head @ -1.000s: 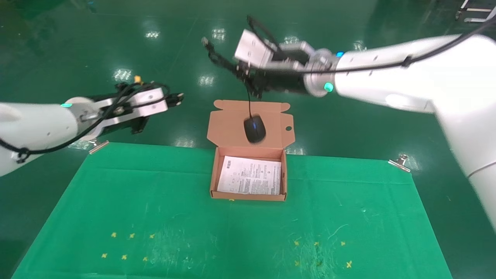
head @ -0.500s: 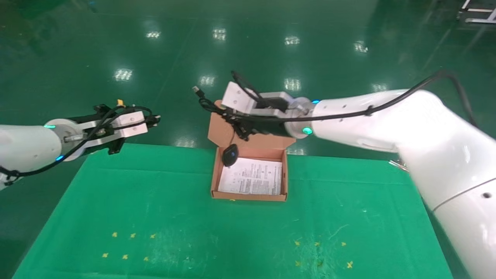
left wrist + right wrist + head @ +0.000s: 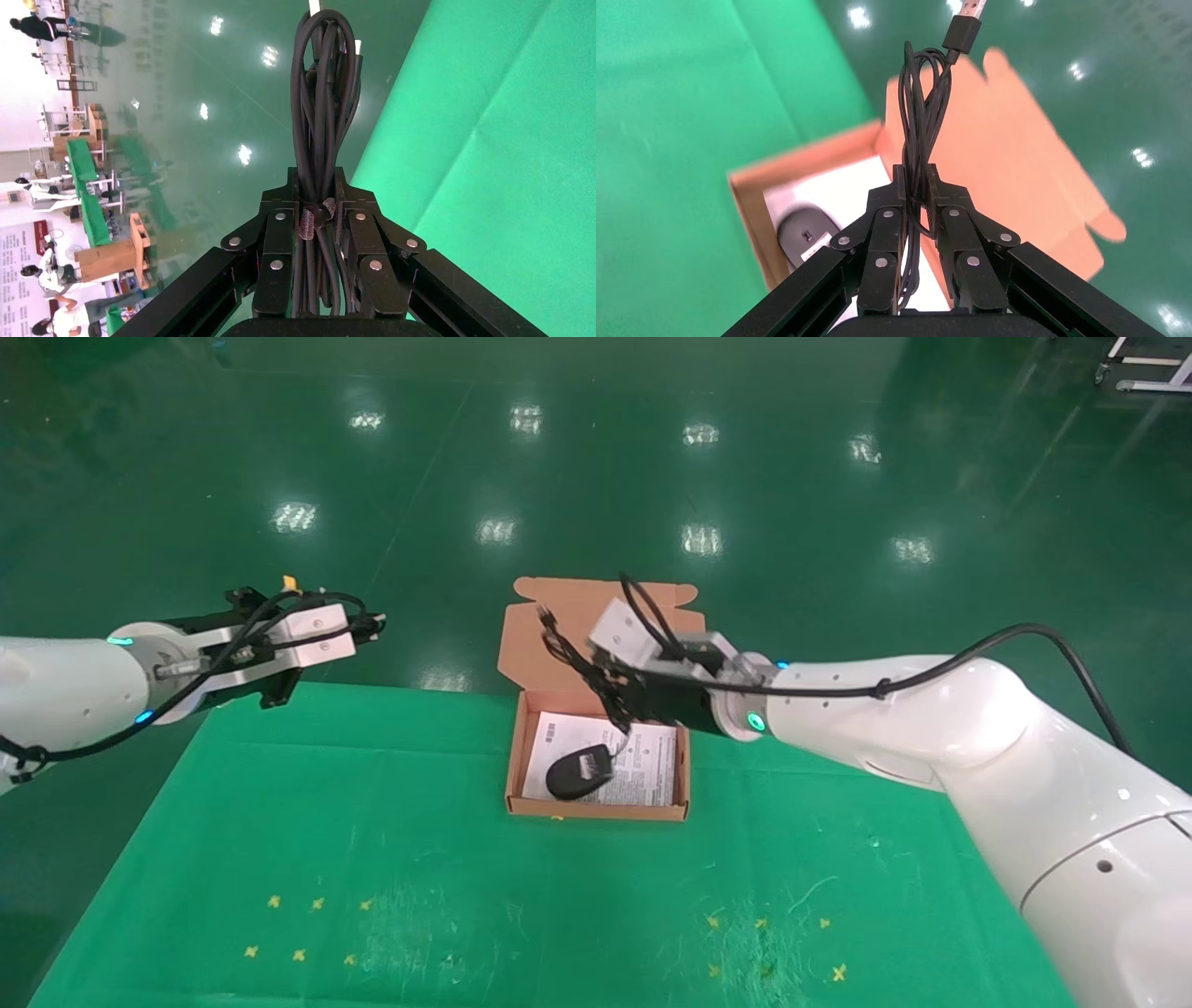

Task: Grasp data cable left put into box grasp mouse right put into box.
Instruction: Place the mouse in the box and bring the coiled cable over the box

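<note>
The right pincer (image 3: 916, 210), pinching the cord, lowers the small black oval mouse (image 3: 579, 771) into the salmon-orange cardboard box (image 3: 599, 808). The left pincer (image 3: 316, 217) hangs beyond the table's (image 3: 372, 859) edge, clamping the bundled black data cable (image 3: 325, 91) for its turn.

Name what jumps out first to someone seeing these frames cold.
The right gripper hovers over the open box at the table's far edge, shut on the mouse's bundled cord, while the mouse lies inside on the white printed sheet. Off past the table's far left corner, the left gripper holds the data cable clamped in mid-air.
</note>
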